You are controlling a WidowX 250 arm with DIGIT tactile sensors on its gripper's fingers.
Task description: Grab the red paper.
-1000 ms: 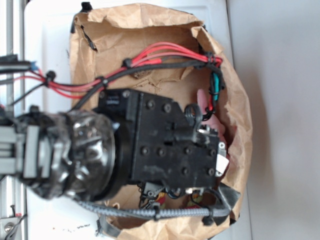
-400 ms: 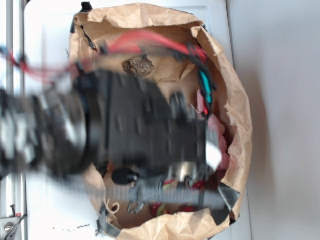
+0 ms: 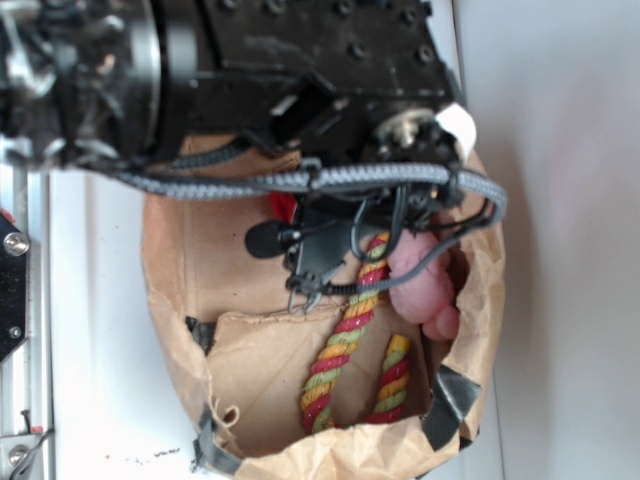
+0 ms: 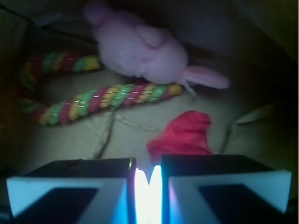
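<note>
Down inside the brown paper bag (image 3: pixel 180 290) we go, and the wrist view has the red paper (image 4: pixel 183 135) dead ahead, a crumpled wad lying on the bag's floor just beyond the gripper (image 4: pixel 148 179). The jaws are narrow, pads almost together with only a bright slit between them, and they hold nothing. Behind the paper, the red-yellow-green rope (image 4: pixel 100 99) curves across the floor, and the pink plush toy (image 4: pixel 140 50) sits just past it, one ear pointing right. From the exterior view, the arm covers the bag's top half; only a sliver of red (image 3: pixel 283 205) peeks out beneath the cables.
</note>
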